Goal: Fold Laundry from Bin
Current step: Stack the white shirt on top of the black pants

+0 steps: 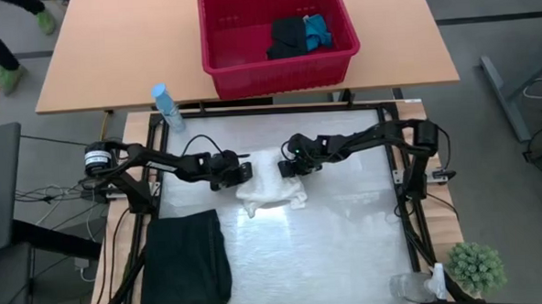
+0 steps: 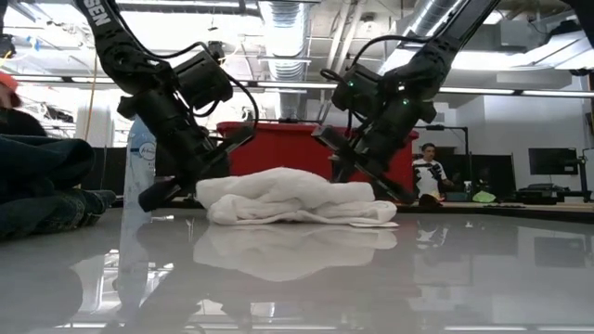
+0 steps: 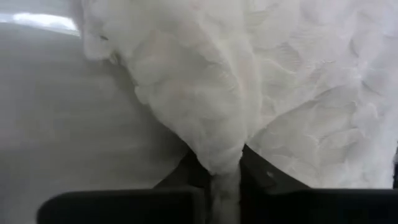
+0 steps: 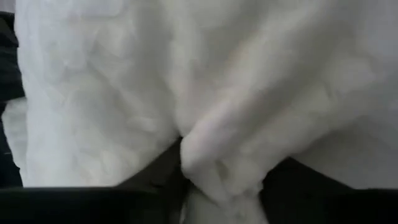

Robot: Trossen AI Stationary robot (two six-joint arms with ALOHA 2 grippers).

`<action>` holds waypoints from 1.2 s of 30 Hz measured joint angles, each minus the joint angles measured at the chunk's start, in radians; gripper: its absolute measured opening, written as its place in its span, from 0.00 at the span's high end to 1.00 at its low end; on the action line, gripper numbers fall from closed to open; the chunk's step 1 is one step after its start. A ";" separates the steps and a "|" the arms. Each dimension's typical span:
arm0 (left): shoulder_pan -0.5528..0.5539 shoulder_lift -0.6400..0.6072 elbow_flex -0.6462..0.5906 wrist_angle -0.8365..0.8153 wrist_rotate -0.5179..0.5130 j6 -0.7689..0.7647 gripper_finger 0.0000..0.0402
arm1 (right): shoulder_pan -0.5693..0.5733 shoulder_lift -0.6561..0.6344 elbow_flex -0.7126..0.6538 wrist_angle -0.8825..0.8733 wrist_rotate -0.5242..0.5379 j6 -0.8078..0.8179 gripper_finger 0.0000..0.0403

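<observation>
The white crinkled laundry piece (image 1: 270, 181) lies bunched in a heap on the middle of the table. My left gripper (image 1: 245, 170) is shut on its left side and my right gripper (image 1: 286, 166) is still closing on its far right side; both slant down at the heap (image 2: 288, 197). A black garment (image 1: 186, 261) lies folded flat at the table's near left. The red bin (image 1: 213, 44) stands on the wooden table behind, with a black item (image 1: 289, 37) and a small blue one (image 1: 317, 31) inside. My left gripper pinches a gathered ridge of the white cloth at its left edge (image 3: 224, 163) between its two fingers (image 3: 186, 174). It comes slanting down from the table's left. The cloth rests on the table, slack. My right gripper has a thick bunched fold of the white cloth (image 4: 214, 167) between its two fingers (image 4: 155, 169), several layers. It comes slanting down from the table's right. The cloth rests on the table.
A blue-capped bottle (image 1: 166, 107) stands at the table's far left corner. A small potted plant (image 1: 476, 267) and a clear bottle (image 1: 414, 288) sit at the near right. People show in the room beyond (image 2: 429, 172).
</observation>
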 joint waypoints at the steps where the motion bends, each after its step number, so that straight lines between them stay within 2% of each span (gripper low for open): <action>1: -0.001 0.003 0.000 0.027 -0.001 0.000 0.95 | 0.001 0.001 0.000 0.014 -0.008 0.000 0.60; 4: -0.001 0.005 -0.003 0.077 -0.006 -0.001 0.97 | 0.010 0.002 -0.001 0.065 -0.010 0.009 0.79; 5: 0.004 0.005 -0.002 0.084 0.000 -0.001 0.97 | 0.011 0.002 -0.001 0.086 -0.010 0.015 0.84; 6: 0.007 0.004 -0.002 0.084 0.011 -0.002 0.97 | 0.012 0.002 -0.003 0.109 -0.014 0.016 0.84; 11: 0.014 -0.045 -0.002 0.079 0.053 0.014 0.97 | 0.013 -0.007 0.017 0.135 -0.040 0.035 0.84; 17: 0.015 -0.171 -0.004 -0.060 0.106 0.023 0.97 | 0.032 -0.028 0.084 0.112 -0.045 0.034 0.84; 25: 0.012 -0.378 -0.003 -0.232 0.077 0.056 0.97 | 0.098 -0.033 0.226 0.070 -0.021 0.005 0.84; 30: 0.005 -0.523 -0.002 -0.349 0.059 0.035 0.97 | 0.127 -0.034 0.358 -0.075 0.001 -0.057 0.84; 36: 0.003 -0.677 -0.001 -0.386 0.037 -0.029 0.97 | 0.145 -0.036 0.485 -0.152 0.050 -0.095 0.84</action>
